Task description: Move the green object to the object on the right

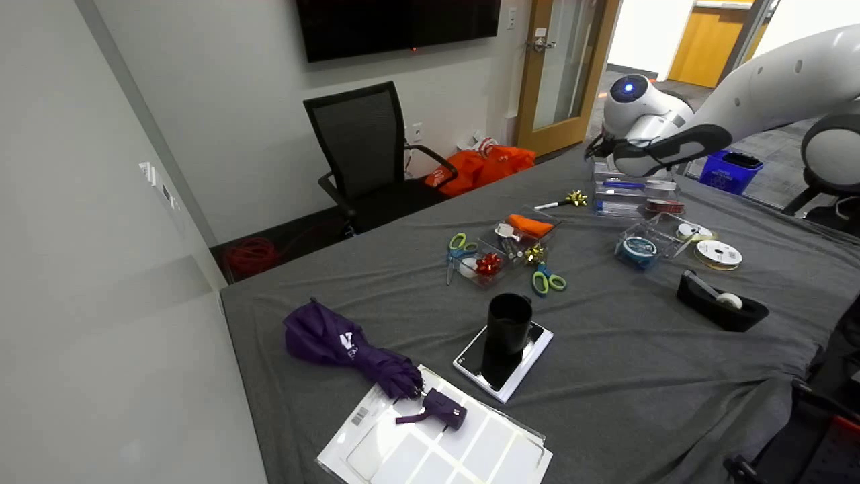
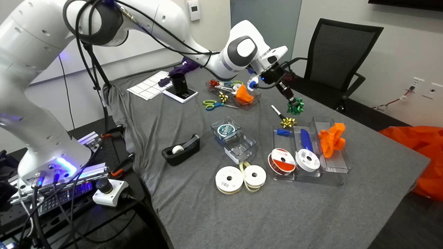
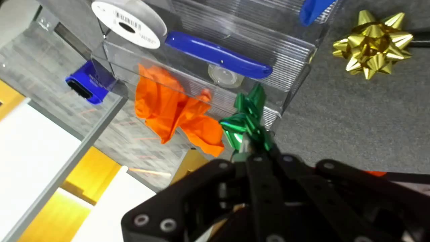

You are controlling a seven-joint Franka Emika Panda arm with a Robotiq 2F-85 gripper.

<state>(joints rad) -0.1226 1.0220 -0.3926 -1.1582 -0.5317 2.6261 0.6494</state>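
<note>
The green object is a shiny green gift bow (image 2: 296, 107). My gripper (image 2: 292, 100) is shut on it and holds it above the grey table, beyond the far end of the clear organizer (image 2: 336, 169). In the wrist view the bow (image 3: 235, 122) sticks out past the fingertips (image 3: 250, 148), overlapping the organizer's corner (image 3: 285, 50). The organizer stands on the right in an exterior view. It holds an orange cloth (image 2: 331, 140), a blue item (image 2: 306, 140) and ribbon spools (image 2: 307, 160). In an exterior view (image 1: 635, 191) the organizer shows partly, and the bow is not visible there.
A gold bow (image 2: 288, 122) and a marker (image 2: 277, 112) lie beside the organizer. A small clear tray (image 2: 242, 147), ribbon spools (image 2: 229, 180) and a black tape dispenser (image 2: 181, 150) stand mid-table. Scissors (image 2: 214, 104), another tray (image 2: 254, 103) and a black mug (image 2: 179, 83) are farther off.
</note>
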